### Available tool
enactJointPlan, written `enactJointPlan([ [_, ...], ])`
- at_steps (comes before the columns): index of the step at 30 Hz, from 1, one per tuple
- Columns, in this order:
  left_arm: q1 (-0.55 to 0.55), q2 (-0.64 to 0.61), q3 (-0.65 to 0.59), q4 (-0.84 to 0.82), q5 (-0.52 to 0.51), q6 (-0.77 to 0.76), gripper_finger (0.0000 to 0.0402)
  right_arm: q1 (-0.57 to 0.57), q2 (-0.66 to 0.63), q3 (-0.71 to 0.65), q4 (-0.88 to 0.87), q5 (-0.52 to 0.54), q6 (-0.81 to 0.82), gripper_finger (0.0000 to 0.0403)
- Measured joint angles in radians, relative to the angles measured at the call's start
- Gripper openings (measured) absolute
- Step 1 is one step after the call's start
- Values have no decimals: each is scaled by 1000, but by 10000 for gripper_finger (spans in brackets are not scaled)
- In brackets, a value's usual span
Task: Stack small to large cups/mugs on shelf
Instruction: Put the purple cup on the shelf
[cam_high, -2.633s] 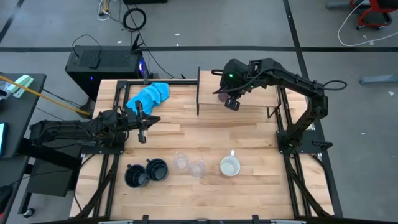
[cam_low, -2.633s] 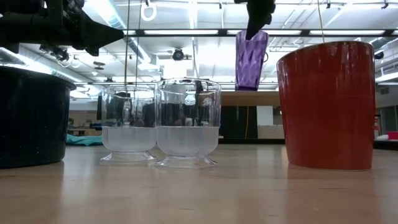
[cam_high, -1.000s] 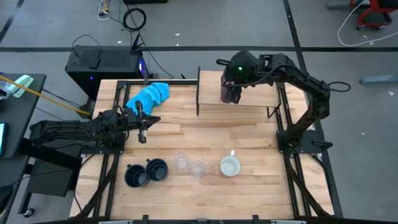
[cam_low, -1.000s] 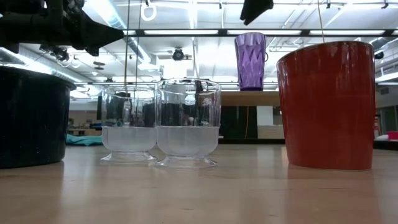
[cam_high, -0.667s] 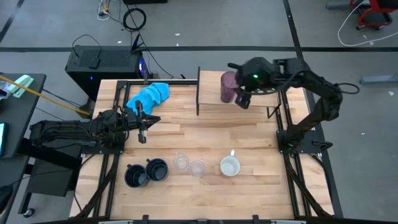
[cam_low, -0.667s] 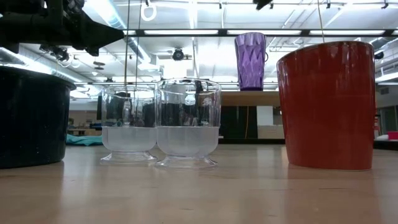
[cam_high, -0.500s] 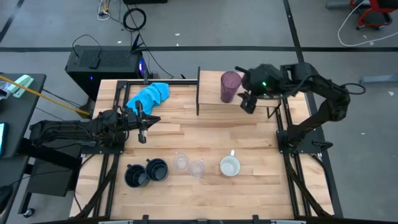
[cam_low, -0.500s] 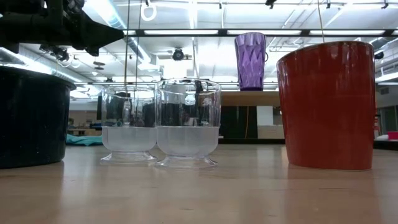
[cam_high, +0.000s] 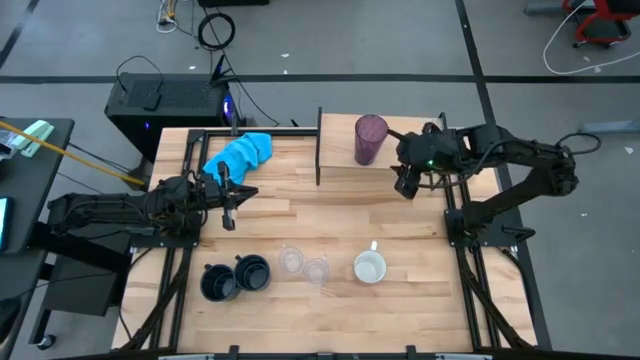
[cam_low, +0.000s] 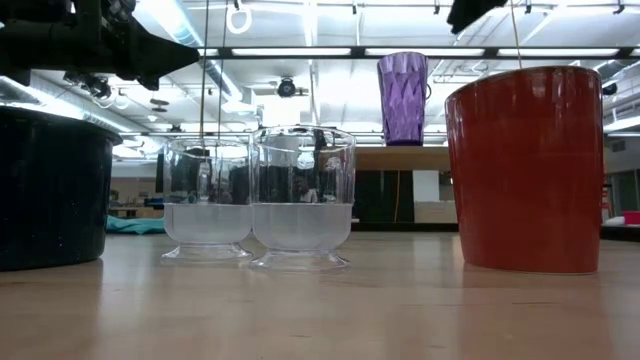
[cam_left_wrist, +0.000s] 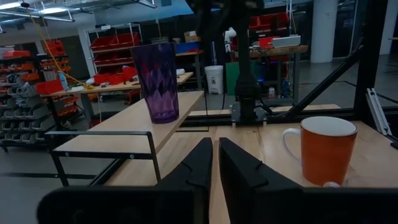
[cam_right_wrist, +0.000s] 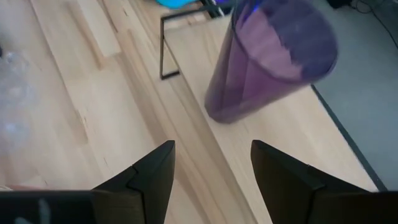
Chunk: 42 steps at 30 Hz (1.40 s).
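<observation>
Cups remain at the desk's near edge, well away from my right hand (cam_high: 404, 186): two navy mugs (cam_high: 235, 278), two clear glasses (cam_high: 303, 265), the orange mug (cam_high: 370, 267), all apparently empty. My right hand, fingers spread and empty, is just beside the purple tumbler (cam_high: 370, 139) upright on the shelf (cam_high: 420, 142). Next, I judge: a level, centred grasp. My left hand (cam_high: 229, 203), almost closed, holds nothing.

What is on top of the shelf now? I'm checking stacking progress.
Only the purple tumbler stands upright on the shelf. The open right gripper hangs beside it, empty.
</observation>
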Motion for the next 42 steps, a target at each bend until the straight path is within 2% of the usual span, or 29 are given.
enactJointPlan([
  [8,0,0,0,0,0,0,30,-79,-10,-194,41,65,4,217],
  [13,0,0,0,0,0,0,30,-134,-17,-327,136,134,3,217],
  [22,0,0,0,0,0,0,40,-137,-120,-584,454,336,36,217],
  [28,0,0,0,0,0,0,33,-139,-170,-762,740,385,62,217],
  [33,0,0,0,0,0,0,28,-165,-166,-830,862,394,64,217],
  [42,0,0,0,0,0,0,37,-229,-124,-837,990,400,22,217],
])
